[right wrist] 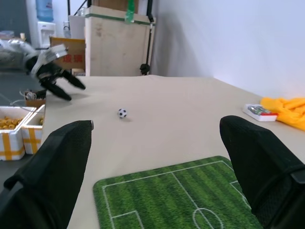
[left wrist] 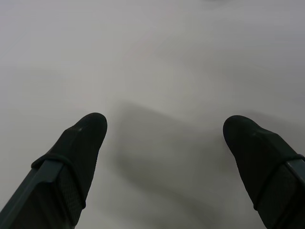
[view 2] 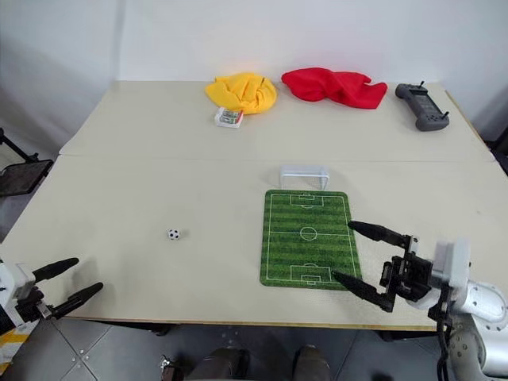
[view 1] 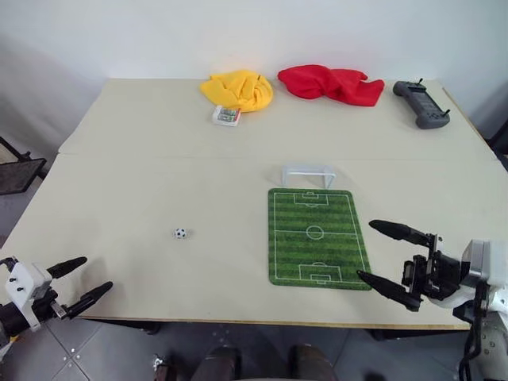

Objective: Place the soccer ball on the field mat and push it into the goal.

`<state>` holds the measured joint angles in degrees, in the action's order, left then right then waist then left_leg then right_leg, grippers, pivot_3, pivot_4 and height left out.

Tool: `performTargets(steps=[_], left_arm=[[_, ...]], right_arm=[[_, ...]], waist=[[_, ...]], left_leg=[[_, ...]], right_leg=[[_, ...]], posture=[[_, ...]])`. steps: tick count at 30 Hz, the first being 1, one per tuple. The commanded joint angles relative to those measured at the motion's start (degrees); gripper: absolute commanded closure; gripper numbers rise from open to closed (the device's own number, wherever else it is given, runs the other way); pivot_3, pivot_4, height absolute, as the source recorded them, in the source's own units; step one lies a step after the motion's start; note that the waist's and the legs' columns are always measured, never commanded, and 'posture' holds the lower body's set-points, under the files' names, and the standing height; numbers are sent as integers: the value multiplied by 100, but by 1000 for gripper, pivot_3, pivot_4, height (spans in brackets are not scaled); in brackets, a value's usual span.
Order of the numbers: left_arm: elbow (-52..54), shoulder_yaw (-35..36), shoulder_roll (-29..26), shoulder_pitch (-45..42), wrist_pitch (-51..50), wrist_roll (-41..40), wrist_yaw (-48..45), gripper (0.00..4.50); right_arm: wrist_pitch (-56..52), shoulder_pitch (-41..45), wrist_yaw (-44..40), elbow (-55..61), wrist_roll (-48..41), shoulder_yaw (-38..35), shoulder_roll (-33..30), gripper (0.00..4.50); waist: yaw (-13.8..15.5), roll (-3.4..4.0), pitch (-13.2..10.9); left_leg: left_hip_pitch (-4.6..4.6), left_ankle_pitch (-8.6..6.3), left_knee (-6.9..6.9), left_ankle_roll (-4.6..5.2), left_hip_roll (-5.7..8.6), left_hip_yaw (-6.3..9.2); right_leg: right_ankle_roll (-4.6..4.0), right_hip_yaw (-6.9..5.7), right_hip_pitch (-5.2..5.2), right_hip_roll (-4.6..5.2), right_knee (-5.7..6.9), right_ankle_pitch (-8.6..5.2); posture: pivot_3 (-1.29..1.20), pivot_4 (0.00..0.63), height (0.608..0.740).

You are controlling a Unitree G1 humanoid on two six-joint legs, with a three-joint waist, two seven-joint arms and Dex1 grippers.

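Plainly, the soccer ball lies on the bare table, well left of the field mat and the goal at its far end, while the left gripper and right gripper hover spread and empty, likely poised for a pickup.

Broad beige worktop. Along its far edge: crumpled yellow cloth, with a small white box with a coloured label just beside it on the near side; crumpled red cloth to the right; dark grey handheld controller near the far right corner.
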<state>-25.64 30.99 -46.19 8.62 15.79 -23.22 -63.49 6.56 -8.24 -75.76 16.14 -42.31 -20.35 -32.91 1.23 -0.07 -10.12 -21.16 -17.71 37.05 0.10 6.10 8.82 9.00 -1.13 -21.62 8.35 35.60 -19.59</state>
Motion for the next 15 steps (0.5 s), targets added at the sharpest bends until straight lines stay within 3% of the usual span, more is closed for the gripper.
performTargets(steps=[1, 7, 15], left_arm=[[624, -212, 11, -234, -323, -333, -241, 70], [1443, -1117, 156, -1007, -1563, -348, -26, 70], [610, -2080, 562, -2359, -1641, 407, 358, 70]], right_arm=[[200, -181, -204, 31, 19, -131, -95, 0], [284, -12, -337, -288, -55, -383, -375, 0], [234, -147, -456, -244, -101, -552, -572, 0]], waist=[[20, 0, 0], [7, 1, -1], [-7, 1, -1]], left_leg=[[1, 0, 0, 1, 0, -3], [1, 4, 1, 6, 5, -2], [5, 4, -1, -1, -2, -4]], right_leg=[[0, 3, 0, 0, 1, 0], [5, 11, 3, 2, 3, 3], [6, 6, -12, -11, 25, 4]], posture=[[0, 150, 740], [0, 150, 740], [0, 150, 740]])
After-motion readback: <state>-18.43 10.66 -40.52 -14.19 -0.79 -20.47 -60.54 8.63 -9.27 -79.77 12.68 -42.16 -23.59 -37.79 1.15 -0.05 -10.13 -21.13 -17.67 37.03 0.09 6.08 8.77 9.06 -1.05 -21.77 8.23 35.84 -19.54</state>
